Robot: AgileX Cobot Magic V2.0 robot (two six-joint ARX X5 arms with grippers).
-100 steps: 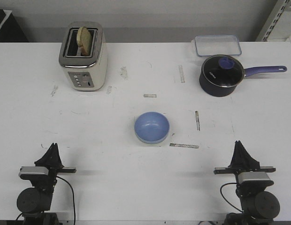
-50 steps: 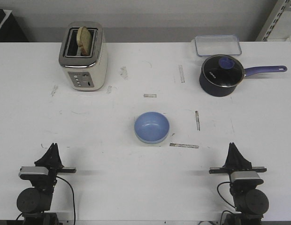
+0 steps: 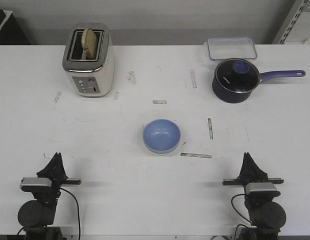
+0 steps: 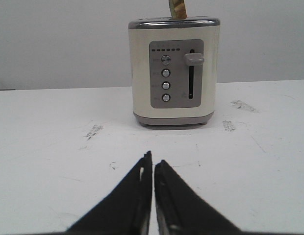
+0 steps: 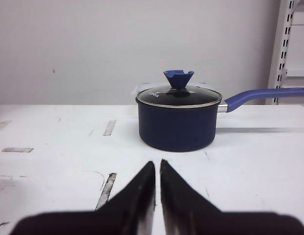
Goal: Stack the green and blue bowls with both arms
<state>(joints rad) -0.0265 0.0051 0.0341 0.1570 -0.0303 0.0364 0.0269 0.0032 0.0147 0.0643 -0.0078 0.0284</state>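
Note:
The light blue bowl [image 3: 161, 134] sits at the middle of the white table. A thin pale green rim [image 3: 163, 151] shows under its near edge, so the green bowl seems nested beneath it, mostly hidden. My left gripper [image 3: 57, 157] rests shut and empty at the near left edge; in the left wrist view [image 4: 153, 162] its fingers point at the toaster. My right gripper [image 3: 248, 156] rests shut and empty at the near right edge; in the right wrist view [image 5: 157, 164] it points at the saucepan. Neither wrist view shows the bowls.
A cream toaster [image 3: 88, 60] with bread in it stands at the far left. A dark blue saucepan [image 3: 236, 80] with a glass lid and a clear lidded box [image 3: 231, 48] stand at the far right. Worn tape marks [image 3: 196, 155] dot the table.
My right arm shifted a little to the left and then stopped. The left arm and the bowls have not moved.

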